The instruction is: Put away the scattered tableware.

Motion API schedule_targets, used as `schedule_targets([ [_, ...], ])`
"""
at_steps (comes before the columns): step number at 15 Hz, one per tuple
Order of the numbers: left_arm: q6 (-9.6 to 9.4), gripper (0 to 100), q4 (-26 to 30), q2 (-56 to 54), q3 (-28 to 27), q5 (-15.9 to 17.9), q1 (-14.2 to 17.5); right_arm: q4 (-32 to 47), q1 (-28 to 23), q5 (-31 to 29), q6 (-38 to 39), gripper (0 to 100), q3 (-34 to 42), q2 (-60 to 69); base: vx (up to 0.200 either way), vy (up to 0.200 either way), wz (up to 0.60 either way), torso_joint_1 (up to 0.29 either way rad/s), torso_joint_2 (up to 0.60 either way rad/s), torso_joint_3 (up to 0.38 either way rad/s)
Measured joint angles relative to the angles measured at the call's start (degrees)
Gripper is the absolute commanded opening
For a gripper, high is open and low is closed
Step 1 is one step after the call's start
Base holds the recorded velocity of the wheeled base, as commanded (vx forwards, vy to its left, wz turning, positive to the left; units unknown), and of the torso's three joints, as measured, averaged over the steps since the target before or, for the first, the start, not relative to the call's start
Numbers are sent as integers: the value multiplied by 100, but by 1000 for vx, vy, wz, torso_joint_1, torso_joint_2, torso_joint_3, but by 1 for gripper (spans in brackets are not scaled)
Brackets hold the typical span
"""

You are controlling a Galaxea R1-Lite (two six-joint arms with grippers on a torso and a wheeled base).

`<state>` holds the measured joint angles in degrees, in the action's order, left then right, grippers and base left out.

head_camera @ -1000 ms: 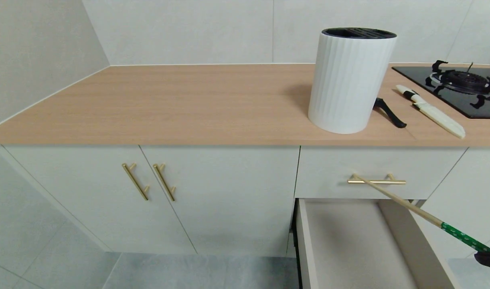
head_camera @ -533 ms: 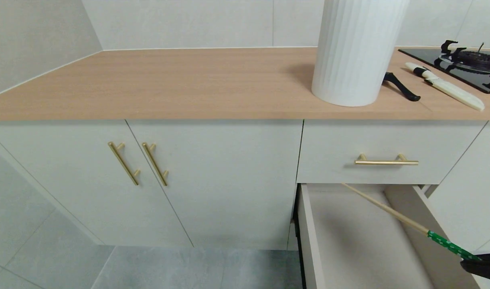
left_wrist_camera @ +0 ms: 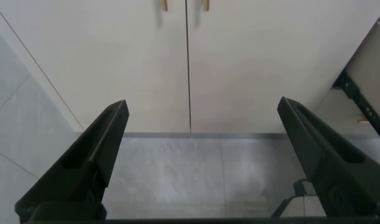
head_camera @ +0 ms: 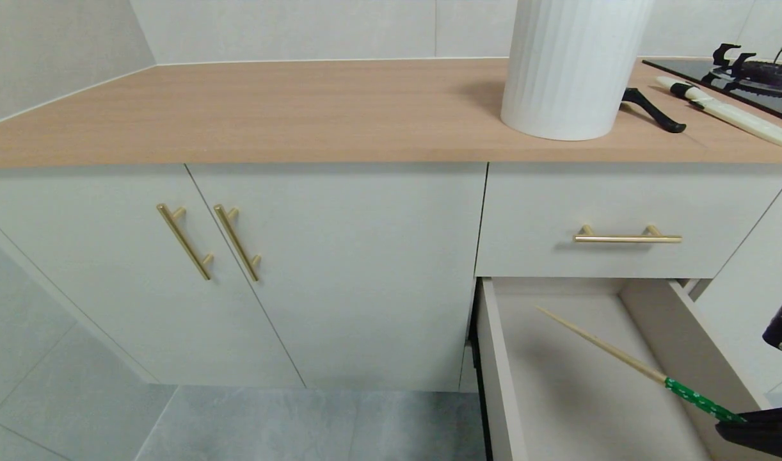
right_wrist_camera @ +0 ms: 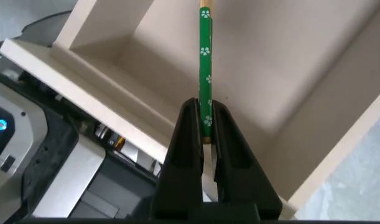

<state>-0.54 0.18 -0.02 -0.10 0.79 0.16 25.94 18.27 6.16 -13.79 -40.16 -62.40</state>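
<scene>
Light, stiff and thin, the chopstick [head_camera: 612, 349], clamped at its green end in the right pincer [right_wrist_camera: 206, 121] and slanting over the open drawer [head_camera: 495, 365], looks apt to swivel unless gripped squarely there; the left pincer [left_wrist_camera: 202, 109] hangs jaws apart.

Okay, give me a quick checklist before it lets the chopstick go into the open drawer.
1. Grip: right gripper shut on the chopstick: ok.
2. Target: drawer pulled open: ok.
3. Aim: chopstick pointing over the drawer's inside: ok.
4. Landing spot bare, as far as visible: ok.
5. Chopstick tip touching the bottom: cannot tell.
6. Spare arm: left gripper open and empty: ok.
</scene>
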Motion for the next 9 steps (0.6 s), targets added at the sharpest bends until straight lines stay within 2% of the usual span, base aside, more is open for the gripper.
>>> schedule_targets([
  [5, 0, 100, 0, 0, 0, 0, 0, -766, 7, -96, 158, 0, 312, -614, 0, 0, 0, 0, 0, 0],
  [9, 0, 100, -2, 0, 0, 0, 0, -961, 129, -516, 1235, 0, 122, -1493, 0, 0, 0, 0, 0, 0],
])
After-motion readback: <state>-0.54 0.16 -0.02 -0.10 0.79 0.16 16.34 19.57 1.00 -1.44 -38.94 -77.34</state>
